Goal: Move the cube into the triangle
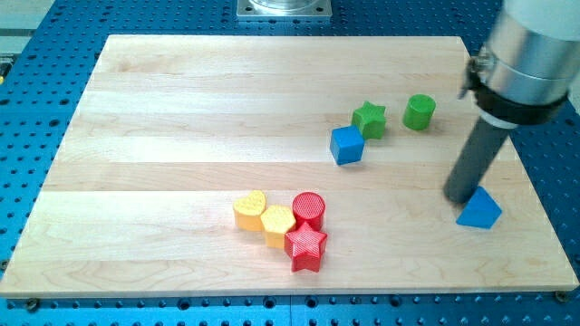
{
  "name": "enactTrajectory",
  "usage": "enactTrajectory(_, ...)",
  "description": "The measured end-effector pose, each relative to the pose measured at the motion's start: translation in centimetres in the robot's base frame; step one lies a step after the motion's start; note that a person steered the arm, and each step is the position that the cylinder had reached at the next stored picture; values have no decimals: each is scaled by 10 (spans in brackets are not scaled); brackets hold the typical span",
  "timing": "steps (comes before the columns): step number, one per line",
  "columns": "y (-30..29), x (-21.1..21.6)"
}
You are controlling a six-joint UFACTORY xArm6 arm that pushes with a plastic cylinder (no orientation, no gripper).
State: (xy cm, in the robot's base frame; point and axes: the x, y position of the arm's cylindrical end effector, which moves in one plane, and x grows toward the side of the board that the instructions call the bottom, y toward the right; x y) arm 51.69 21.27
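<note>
Blue cube (347, 145) sits toward the view's upper right on the tabletop (181, 118), well apart from my tip (459, 197), which touches the blue triangle's (479, 211) left side. I have no fingers, only a rod. Green star (369, 119) is just beside the cube, green cylinder (420, 112) near. My rod stands nearly upright.

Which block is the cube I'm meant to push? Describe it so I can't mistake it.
Start at the wooden board's right half, where three blocks cluster near the view's top. The blue cube is the lowest and leftmost, touching the green star. It is the only blue, square-faced one there; my tip is by the blue triangle.
</note>
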Motion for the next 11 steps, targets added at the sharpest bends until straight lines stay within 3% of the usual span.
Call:
enactTrajectory(1,-4,19)
enactTrajectory(2,-39,-21)
enactTrajectory(3,-139,-30)
enactTrajectory(5,-216,-116)
enactTrajectory(6,-143,-99)
enactTrajectory(7,-57,-34)
enactTrajectory(8,-60,-39)
enactTrajectory(9,-19,-51)
enactTrajectory(11,-39,6)
